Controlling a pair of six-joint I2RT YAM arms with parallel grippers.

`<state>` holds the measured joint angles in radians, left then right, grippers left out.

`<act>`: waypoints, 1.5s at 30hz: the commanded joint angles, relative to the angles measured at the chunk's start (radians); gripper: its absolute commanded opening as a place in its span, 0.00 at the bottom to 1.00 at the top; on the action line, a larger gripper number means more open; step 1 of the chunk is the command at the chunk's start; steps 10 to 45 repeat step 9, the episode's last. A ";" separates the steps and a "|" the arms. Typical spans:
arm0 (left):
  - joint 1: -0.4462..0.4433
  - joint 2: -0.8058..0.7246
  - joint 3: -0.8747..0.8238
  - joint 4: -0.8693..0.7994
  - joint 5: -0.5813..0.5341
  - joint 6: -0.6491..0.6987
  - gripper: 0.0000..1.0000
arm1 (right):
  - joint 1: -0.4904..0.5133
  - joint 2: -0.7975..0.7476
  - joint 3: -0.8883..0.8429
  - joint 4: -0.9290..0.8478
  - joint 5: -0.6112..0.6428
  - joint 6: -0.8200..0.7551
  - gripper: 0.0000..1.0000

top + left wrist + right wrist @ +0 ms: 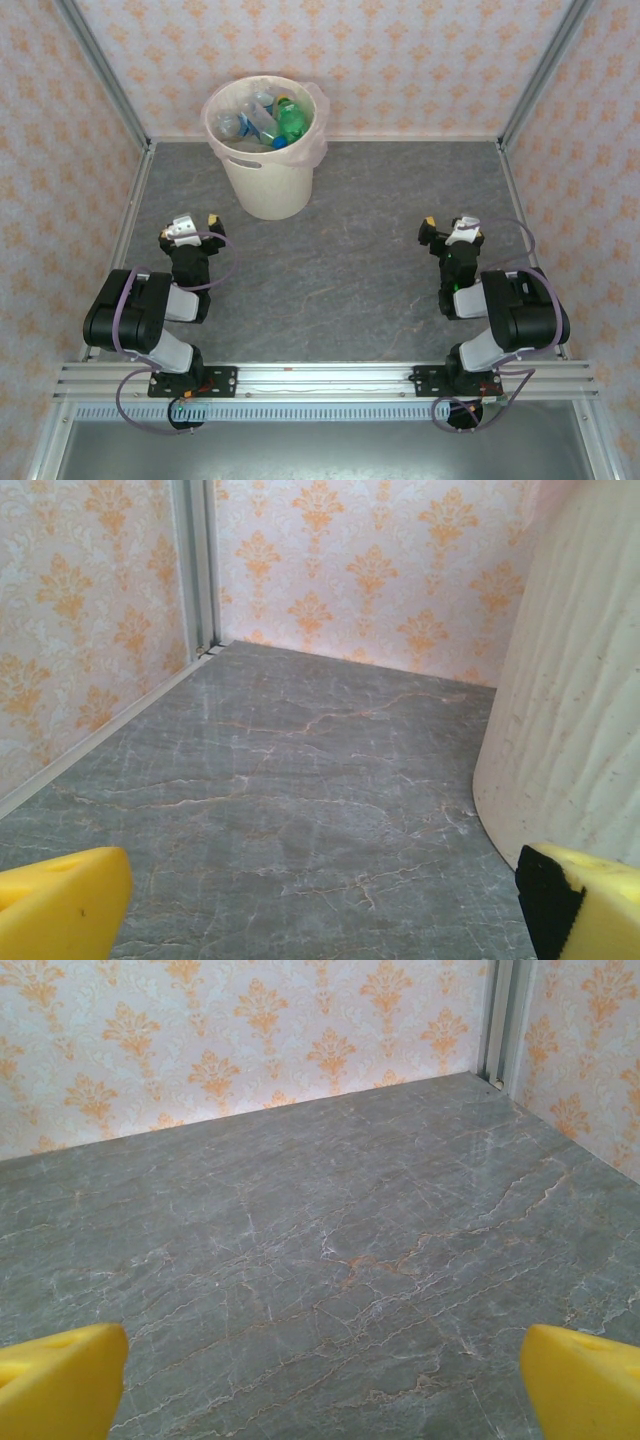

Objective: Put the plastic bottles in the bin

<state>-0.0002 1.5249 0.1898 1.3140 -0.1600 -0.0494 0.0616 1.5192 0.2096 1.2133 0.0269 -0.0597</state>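
- Pads of yellow foam on the left fingers stand spread wide; the right fingers are spread the same.
- Grey marble-patterned desk lies below both, walled by cream wallpaper with orange damask.
- The left wrist view has the tall cream-beige plastic bin close on the right; the overhead view shows the green and clear plastic bottles inside it.
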 commanded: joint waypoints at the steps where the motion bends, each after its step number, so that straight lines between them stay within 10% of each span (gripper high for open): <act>1: -0.012 0.010 0.021 0.014 0.057 0.033 1.00 | -0.006 0.004 0.015 0.034 0.015 0.011 1.00; 45: -0.012 0.010 0.024 0.008 0.073 0.036 1.00 | -0.006 0.001 0.016 0.032 0.015 0.012 1.00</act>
